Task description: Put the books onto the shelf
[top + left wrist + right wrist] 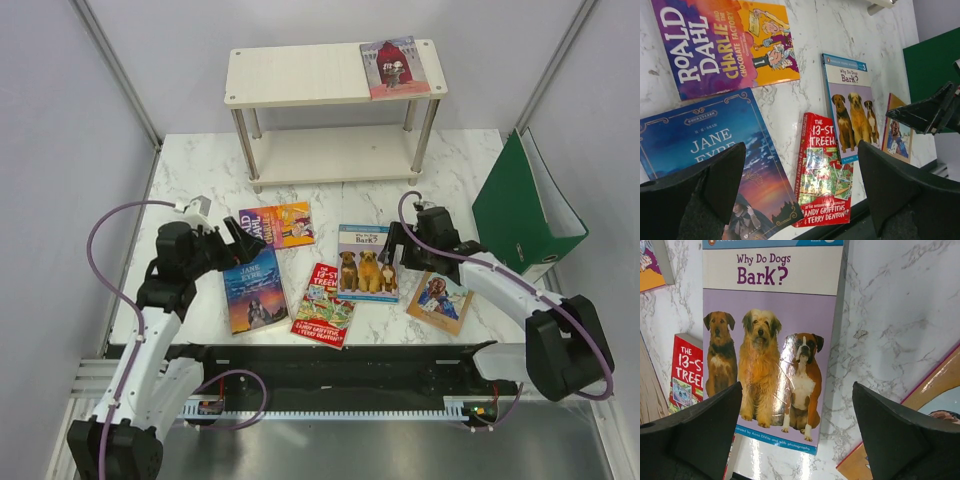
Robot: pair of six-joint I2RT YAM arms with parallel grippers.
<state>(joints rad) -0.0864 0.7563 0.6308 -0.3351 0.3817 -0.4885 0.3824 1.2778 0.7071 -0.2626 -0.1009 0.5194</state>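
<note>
The purple and yellow book (725,45) reads "ROALD DAHL" in large white letters, with "CHARLIE AND THE CHOCOLATE FACTORY" beside the name. The dark blue book (700,130) carries "JANE EYRE", the second word partly covered. A small banner above that title is too fine to read. The red book (822,175) shows "THE 13-ST" and "TREEH" at its top, the ends of both words cut off, and "ANDY GRIFFITHS & TERRY DENTON" at its foot. The book with three dogs (770,340) is titled "Why Do Dogs Bark?", and a line along its bottom edge ends "by Anna DiVito and with photographs".
</note>
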